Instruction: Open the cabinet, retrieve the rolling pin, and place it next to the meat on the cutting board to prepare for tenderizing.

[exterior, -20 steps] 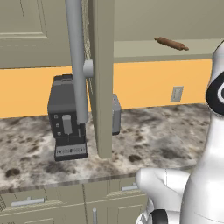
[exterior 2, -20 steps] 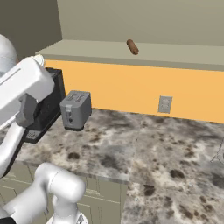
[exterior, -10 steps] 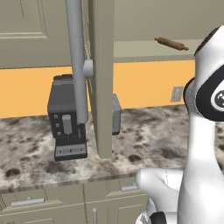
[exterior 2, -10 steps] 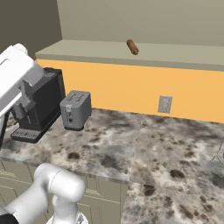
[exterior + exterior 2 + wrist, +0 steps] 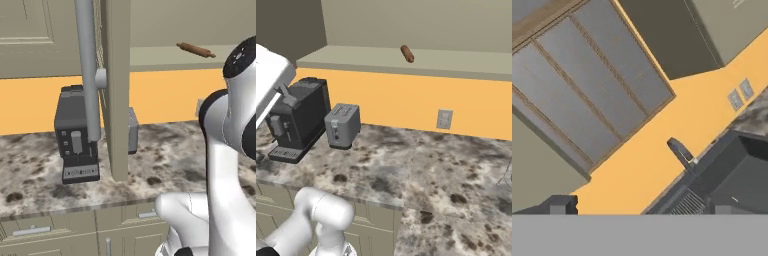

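Observation:
The cabinet door (image 5: 117, 90) stands open, edge-on to the left base view, with its long grey bar handle (image 5: 87, 70) in front. On the cabinet's bottom shelf (image 5: 456, 62) lies the rolling pin (image 5: 196, 50), a slim brown cylinder (image 5: 407, 53) far above the counter. My arm (image 5: 235, 125) rises at the right of the left base view, reaching up to the pin's height, to the right of it. In the hand view my gripper (image 5: 641, 210) is open, its tips wide apart with nothing between them. The meat and the cutting board are out of view.
A black coffee machine (image 5: 298, 117) and a grey toaster (image 5: 342, 125) stand on the marbled counter (image 5: 421, 175) against the orange wall. A wall outlet (image 5: 444, 119) sits right of them. Drawer fronts (image 5: 30, 231) run below the counter edge.
My arm has swung: its upper links rose into the right side of the left base view and shifted up and left in the right base view. The rolling pin and door stayed put.

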You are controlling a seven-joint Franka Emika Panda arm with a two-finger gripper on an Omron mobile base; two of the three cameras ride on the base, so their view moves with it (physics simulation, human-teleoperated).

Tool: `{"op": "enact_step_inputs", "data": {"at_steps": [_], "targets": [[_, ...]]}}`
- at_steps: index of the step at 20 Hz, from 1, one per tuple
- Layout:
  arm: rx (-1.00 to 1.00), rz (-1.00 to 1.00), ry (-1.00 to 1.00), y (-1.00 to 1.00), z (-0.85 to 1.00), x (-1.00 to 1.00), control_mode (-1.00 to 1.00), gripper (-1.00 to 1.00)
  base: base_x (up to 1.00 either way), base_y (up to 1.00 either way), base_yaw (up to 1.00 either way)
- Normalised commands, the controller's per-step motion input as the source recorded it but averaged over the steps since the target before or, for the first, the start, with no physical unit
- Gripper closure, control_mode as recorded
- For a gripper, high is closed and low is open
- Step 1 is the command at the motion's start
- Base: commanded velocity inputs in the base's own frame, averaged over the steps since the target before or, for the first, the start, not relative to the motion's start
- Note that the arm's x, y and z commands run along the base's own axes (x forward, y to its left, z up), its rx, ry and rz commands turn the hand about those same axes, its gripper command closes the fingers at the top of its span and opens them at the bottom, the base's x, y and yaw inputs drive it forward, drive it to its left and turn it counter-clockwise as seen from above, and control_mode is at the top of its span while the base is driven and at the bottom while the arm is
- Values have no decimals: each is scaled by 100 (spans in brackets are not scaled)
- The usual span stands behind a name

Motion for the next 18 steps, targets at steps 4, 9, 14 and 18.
{"op": "enact_step_inputs", "data": {"at_steps": [4, 9, 14, 18], "targets": [[-1, 28, -3, -18, 1, 0, -100, -100, 0, 0, 0], [0, 29, 0, -17, 0, 16, -100, -100, 0, 0, 0], [0, 37, 0, -6, 0, 47, -100, -100, 0, 0, 0], [0, 43, 0, 0, 0, 60, -100, -100, 0, 0, 0]]}}
